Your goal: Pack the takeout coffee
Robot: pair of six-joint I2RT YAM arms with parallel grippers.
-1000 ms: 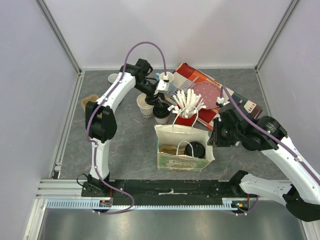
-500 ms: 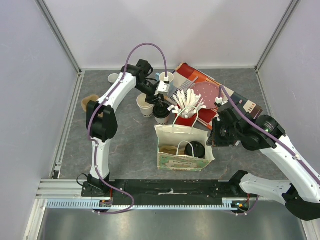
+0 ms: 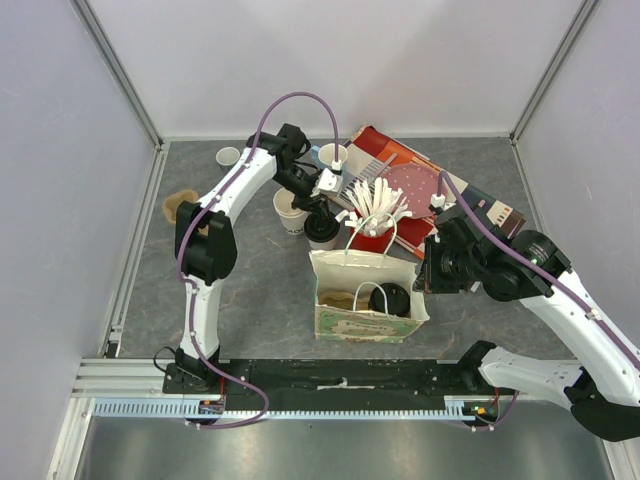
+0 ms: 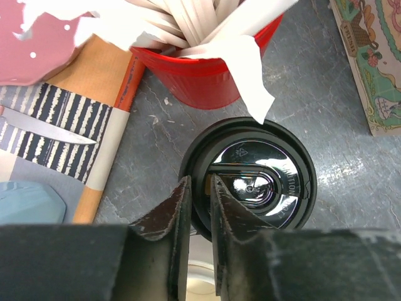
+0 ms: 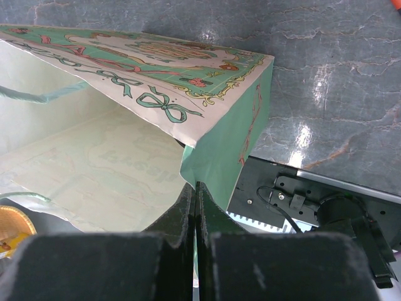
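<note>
Here the left claw (image 4: 199,207) hangs over one edge of the cup (image 4: 260,188), its jaws drawn to a narrow slot with the raised rim of the lid (image 4: 276,164) showing in the gap. Whether they already bite on it I cannot tell. The cup stands upright on the table (image 4: 351,157), just beside a red tub (image 4: 207,75) of white sticks (image 4: 188,19) and just behind the bag (image 3: 365,320), not yet in it. A second cup (image 3: 393,298) already sits inside. The right claw (image 5: 195,207) is pinched together on the bag's side wall, seemingly to keep the mouth open. As for handling, I judge the paper wall light and thin, quick to dent under a hard squeeze. The glossy lid looks slick and may pop off if it alone takes the weight. If the cup is full, any tilt risks a spill. The safer hold is lid rim and paper wall pinched together, or across the body just under the lid — kept upright throughout.
</note>
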